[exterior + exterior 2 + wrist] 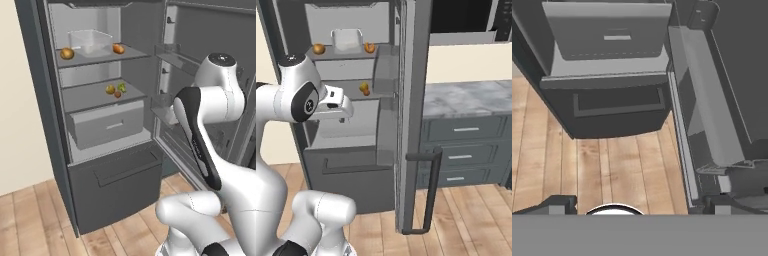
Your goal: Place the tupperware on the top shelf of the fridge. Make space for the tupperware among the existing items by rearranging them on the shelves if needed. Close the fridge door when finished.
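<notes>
The fridge [45, 100] stands open. The translucent tupperware [91, 42] [347, 40] rests on the top shelf [100, 59], between an orange-brown fruit [67, 53] and an orange one [118, 48]. On the lower shelf [85, 100] lie small yellow [110, 89], green [121, 87] and reddish [117, 94] items. The fridge door [413, 115] is swung wide, its bar handle [431, 195] low in the right base view. My gripper [342, 116] [642, 207] hangs in front of the cavity at drawer height, pointing down, open and empty, well below the tub.
A grey fridge drawer [107, 122] sits under the shelves, above the dark lower drawer front [120, 185]. Door rack ledges [707, 100] run close beside my hand. A marble counter [471, 97] with drawers and a microwave [466, 15] lie to the right. Wooden floor [612, 165] lies below.
</notes>
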